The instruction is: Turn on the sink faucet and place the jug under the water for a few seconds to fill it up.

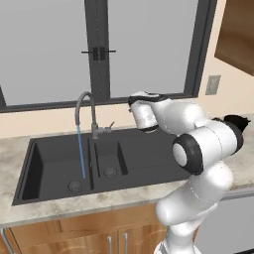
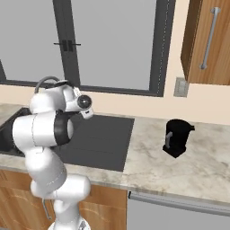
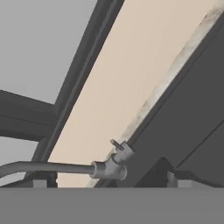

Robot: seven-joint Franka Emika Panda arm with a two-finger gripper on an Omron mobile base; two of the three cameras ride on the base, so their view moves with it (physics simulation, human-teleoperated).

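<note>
The sink faucet (image 1: 85, 106) stands behind the dark sink (image 1: 49, 161), and a thin blue stream of water (image 1: 81, 156) falls from its spout into the large left basin. In the hand view the faucet's base (image 3: 111, 169) and small lever (image 3: 116, 144) lie just ahead of my gripper (image 3: 107, 181), whose dark fingertips (image 3: 39, 183) stand wide apart, open and empty. My wrist (image 1: 145, 115) hovers over the drainboard, right of the faucet. The black jug (image 2: 177, 137) stands upright on the counter, well right of the sink and far from the gripper.
A marble counter (image 2: 202, 166) runs right of the sink. Above the back wall are window panes with a dark frame (image 1: 96, 49). A wall outlet (image 2: 181, 87) and a wooden upper cabinet (image 2: 209, 40) are at the right.
</note>
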